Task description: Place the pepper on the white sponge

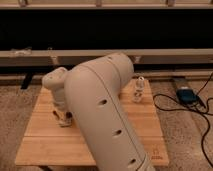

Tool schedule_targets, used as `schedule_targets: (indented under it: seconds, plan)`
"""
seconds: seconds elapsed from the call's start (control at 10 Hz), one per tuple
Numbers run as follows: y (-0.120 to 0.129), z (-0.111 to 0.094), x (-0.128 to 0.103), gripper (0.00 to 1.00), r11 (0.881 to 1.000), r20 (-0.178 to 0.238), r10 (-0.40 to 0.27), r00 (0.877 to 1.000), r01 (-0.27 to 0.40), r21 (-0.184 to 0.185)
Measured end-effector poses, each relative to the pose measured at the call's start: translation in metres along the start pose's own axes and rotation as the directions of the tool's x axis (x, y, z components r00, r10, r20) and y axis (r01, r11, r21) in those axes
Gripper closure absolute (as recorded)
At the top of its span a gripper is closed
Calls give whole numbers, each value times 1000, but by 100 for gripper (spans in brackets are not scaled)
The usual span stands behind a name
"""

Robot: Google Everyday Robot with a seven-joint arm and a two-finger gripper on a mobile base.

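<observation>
Down on the wooden table (45, 145) we saw the gripper (63, 119) lowered; its jaws we couldn't make out, no writing legible.

A low, pale wooden slatted table (45, 142) stands on speckled grey floor (180, 125). The gripper (63, 119) reaches down to its left part. A small whitish upright object (138, 91) stands near its back right edge.
</observation>
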Motion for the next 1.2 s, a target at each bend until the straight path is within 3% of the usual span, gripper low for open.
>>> schedule_targets:
  seconds: [0.7,1.2]
  plan:
    - [-9,-13,4,20,1000,23,27,999,-27,15]
    - [-22,-69,3,20,996,98,44,994,-52,77]
